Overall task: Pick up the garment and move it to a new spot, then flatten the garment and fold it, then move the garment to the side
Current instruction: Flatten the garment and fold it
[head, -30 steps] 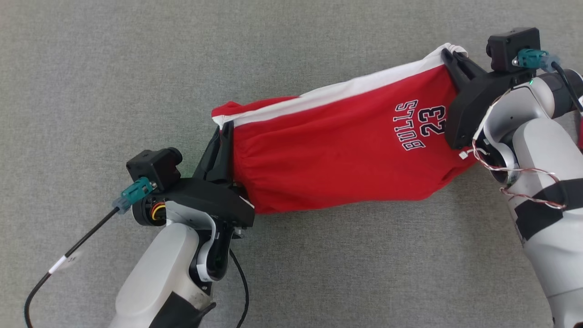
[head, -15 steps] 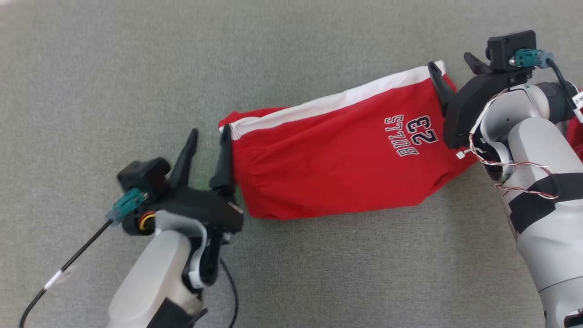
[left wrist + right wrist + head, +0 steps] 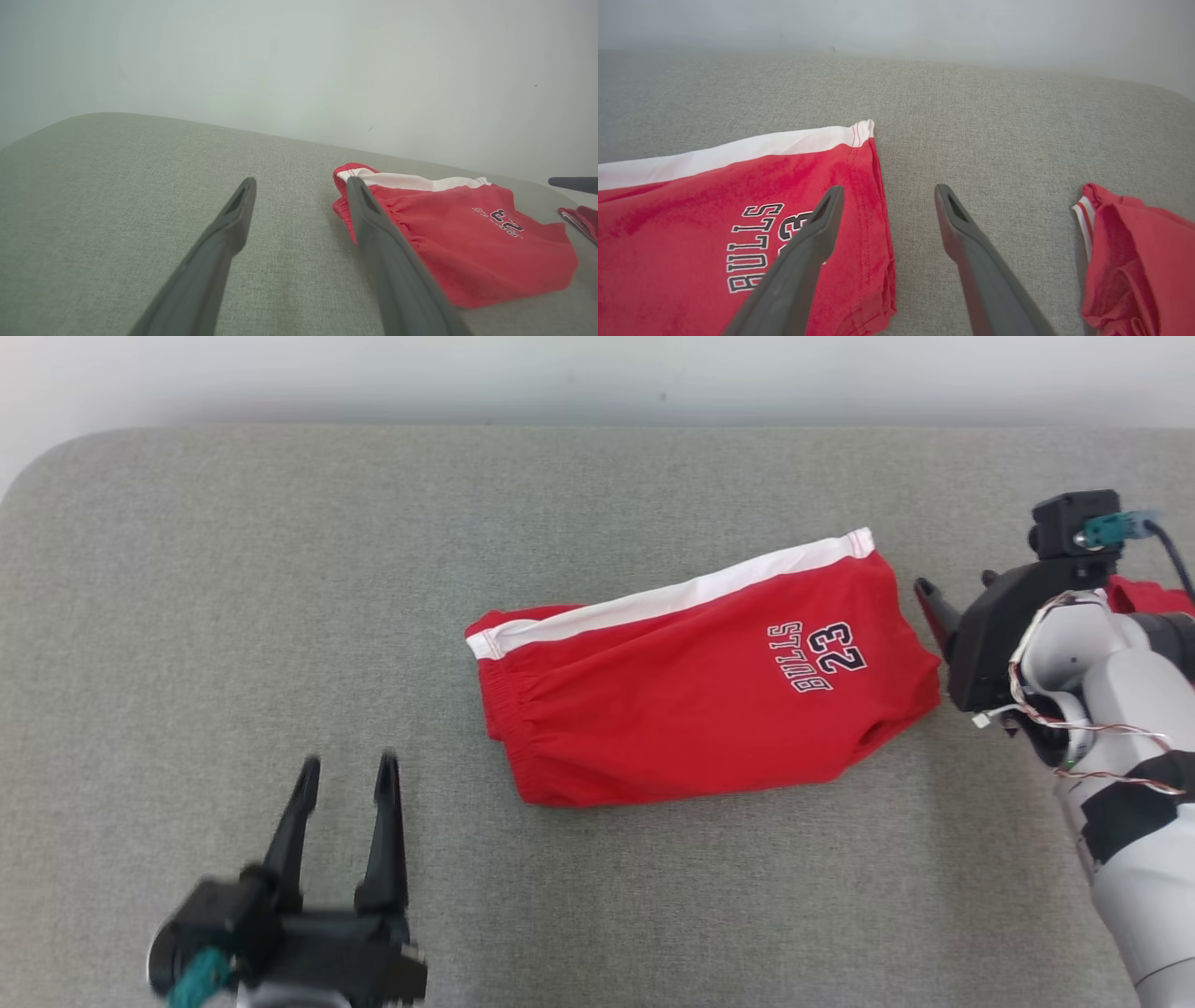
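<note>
Left gripper [image 3: 348, 763] low on the left, jaws apart, holding nothing, well clear of the garment's waistband end. Table [image 3: 280, 569] is grey fabric with bare space on that side. Garment [image 3: 691, 709], red shorts with a white side stripe, lies mid-table, skewed, stripe edge running up to the right; looks doubled over, elastic end bunched, lower right edge puckered. Right gripper [image 3: 888, 190] also spread and empty, just beside the hem end; in the right wrist view one finger overlaps the hem, can't tell if it touches. Second red cloth [image 3: 1134, 261] sits near that gripper on the far right. My read: one fold is down, another fold or the side move is next. Risks: a pinch at the hem takes only the top layer and peels the fold open; creasing over the pucker locks it in; uneven pull from the two ends adds skew, since cloth on cloth will drag; a right arm sweep could snag the other red cloth.
</note>
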Tool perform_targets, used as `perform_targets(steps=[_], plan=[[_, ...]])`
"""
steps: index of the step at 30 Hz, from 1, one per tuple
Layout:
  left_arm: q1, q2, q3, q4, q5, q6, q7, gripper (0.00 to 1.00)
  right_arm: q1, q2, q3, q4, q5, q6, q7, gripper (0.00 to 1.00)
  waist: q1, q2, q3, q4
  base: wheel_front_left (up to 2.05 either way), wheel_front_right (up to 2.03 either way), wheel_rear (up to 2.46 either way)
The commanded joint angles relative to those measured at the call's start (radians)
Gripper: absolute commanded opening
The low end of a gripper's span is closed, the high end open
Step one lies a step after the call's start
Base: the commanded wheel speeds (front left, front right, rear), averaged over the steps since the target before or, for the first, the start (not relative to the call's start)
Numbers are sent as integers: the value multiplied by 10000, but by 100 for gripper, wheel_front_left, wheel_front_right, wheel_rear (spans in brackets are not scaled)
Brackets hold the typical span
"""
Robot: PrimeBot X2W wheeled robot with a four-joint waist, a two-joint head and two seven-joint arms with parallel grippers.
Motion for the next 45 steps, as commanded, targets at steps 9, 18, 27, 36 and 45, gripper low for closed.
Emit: perform_targets(steps=[9,18,27,36,45], plan=[[1950,-464,862,-391,820,-858,-23,100,-10,-140,-919,558,-269,-31,174,100,3,1,468,643,0,0,0],[2504,-813,1044,-233,1222,-1297,-24,100,35,-21,-1374,1113,-685,-32,593,100,3,1,698,1019,0,0,0],[2591,-975,1090,-167,1415,-1450,-24,100,323,336,-1542,1726,-1007,-28,1257,100,3,1,714,1191,0,0,0],[2770,-1047,1226,-10,1477,-1559,-24,100,636,166,-1111,1507,-858,-19,1249,0,3,1,651,1241,0,0,0],[2845,-1074,1466,147,1502,-1575,-25,100,518,-55,-1750,1163,-1529,-35,142,0,3,1,309,999,0,0,0]])
